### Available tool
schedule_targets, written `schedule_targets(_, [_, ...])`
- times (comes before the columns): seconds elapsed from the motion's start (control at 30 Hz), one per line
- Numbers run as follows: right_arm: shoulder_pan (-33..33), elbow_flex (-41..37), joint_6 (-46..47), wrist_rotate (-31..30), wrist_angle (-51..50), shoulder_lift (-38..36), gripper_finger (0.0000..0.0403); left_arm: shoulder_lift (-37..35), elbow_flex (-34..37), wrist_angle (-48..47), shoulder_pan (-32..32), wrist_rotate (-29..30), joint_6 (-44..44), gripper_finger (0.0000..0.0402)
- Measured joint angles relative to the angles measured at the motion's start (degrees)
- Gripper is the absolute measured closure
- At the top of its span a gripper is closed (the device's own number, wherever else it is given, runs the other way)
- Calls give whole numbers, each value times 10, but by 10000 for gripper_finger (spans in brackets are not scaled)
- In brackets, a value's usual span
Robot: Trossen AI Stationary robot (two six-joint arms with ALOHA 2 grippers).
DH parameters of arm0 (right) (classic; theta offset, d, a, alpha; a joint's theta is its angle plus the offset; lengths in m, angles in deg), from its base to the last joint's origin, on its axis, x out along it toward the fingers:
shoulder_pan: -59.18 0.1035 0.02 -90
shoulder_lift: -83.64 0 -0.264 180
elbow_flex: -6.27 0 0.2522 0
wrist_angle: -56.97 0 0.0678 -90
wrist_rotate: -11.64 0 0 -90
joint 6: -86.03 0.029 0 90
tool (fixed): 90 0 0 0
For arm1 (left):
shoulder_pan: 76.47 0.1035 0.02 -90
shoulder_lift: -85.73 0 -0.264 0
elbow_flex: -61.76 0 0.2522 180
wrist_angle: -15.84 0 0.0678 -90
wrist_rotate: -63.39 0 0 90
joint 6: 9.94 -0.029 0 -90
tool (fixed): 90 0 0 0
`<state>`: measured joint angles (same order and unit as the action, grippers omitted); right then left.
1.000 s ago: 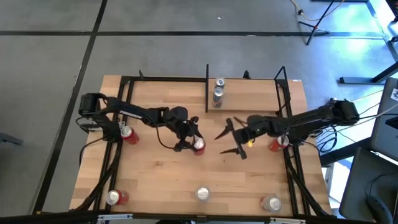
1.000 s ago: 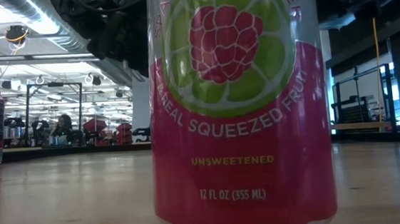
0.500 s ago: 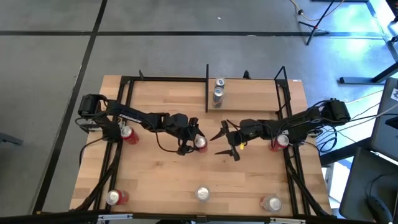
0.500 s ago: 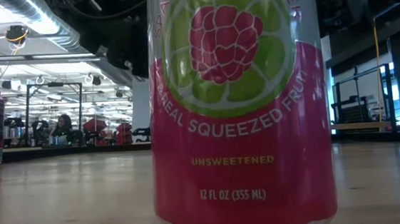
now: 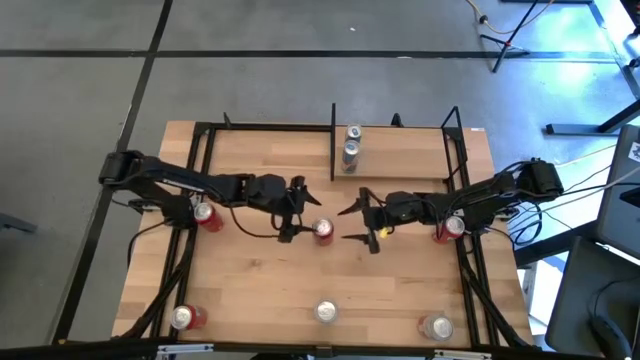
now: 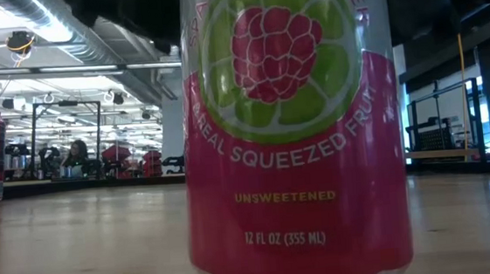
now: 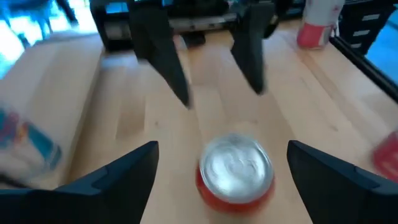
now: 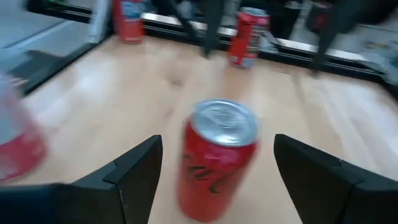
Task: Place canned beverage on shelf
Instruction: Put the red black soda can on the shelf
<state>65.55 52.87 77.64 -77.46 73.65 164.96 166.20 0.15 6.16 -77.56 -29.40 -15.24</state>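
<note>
Standing upright mid-table, the red can [image 5: 323, 231] waits between a wide-open left gripper and a part-open right one, its long axis vertical and its silver lid up; the shelf [image 5: 400, 158], already carrying two cans [image 5: 351, 145], lies beyond it at the table's far edge. Neither set of fingers touches the can. The left gripper [image 5: 297, 210] sits just beside it on the left, the right gripper [image 5: 360, 224] near on the right, empty. A clean pickup, by this reading, means centring the right jaws around the can's middle, closing squarely and lifting straight so it stays upright.
</note>
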Motion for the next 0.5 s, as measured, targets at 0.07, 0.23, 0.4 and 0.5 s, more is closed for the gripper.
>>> schedule_targets(0.07, [0, 0, 10, -23, -9, 0, 107, -13, 0, -37, -7, -2, 42, 67])
schedule_targets(0.23, [0, 0, 25, -90, -33, 12, 107, -3, 24, -51, -54, 21, 102, 67])
schedule_targets(0.4, [0, 0, 38, -161, -32, 57, 107, 35, 68, -4, -102, 123, 156, 67])
schedule_targets(0.5, [0, 0, 42, -193, -4, 92, 107, 64, 95, 51, -116, 192, 187, 67])
